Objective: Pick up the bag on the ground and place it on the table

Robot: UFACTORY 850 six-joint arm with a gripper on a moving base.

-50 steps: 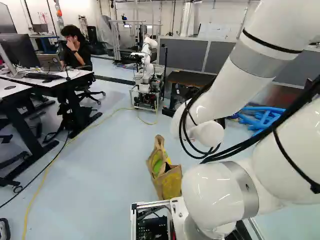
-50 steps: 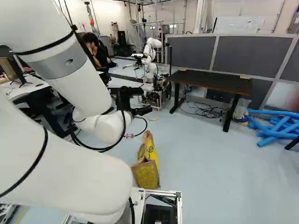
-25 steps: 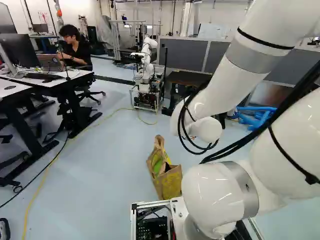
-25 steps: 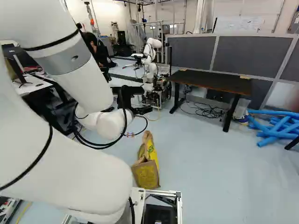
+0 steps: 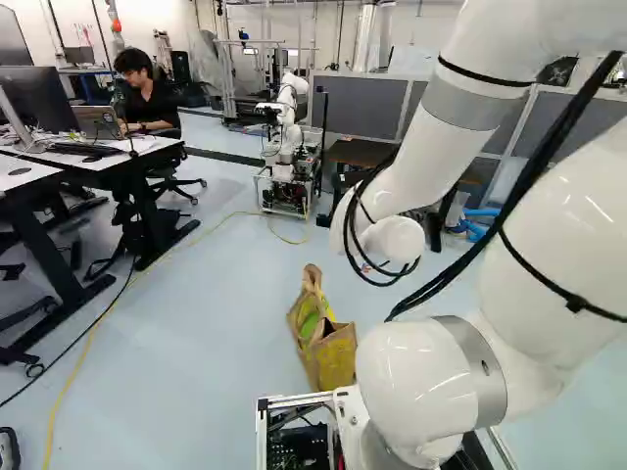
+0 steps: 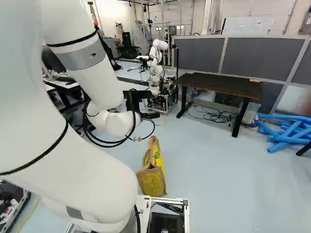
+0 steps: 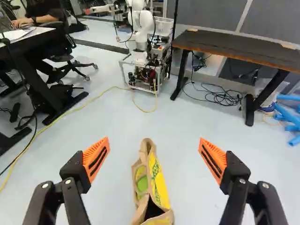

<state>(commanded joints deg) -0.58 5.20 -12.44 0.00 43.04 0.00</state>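
In the left base view, the bag (image 5: 335, 360) is seen on the floor (image 5: 225, 333), just ahead of the base frame (image 5: 294, 400), with the arm (image 5: 431, 147) raised above. So near the frame, the bag could be knocked or dragged against it if the descent or lift were slanted, and a handle might be caught by the slack cables (image 5: 534, 176)

In the right base view, the dark desk (image 6: 218, 85) is shown beyond the bag, well apart from it. Its edge could be struck by a hanging bag if too little height were gained, and the bag might be tipped over if it were set down too near that edge

In the wrist view, the pincer (image 7: 154, 158) is spread wide and nothing is gripped; the bag stands lower down, ahead of the gap and in line with its middle. If the approach were not centred, one side would be pushed over. If only one soft wall were pinched, the paper could be torn or the yellow packet (image 7: 161, 185) spilled
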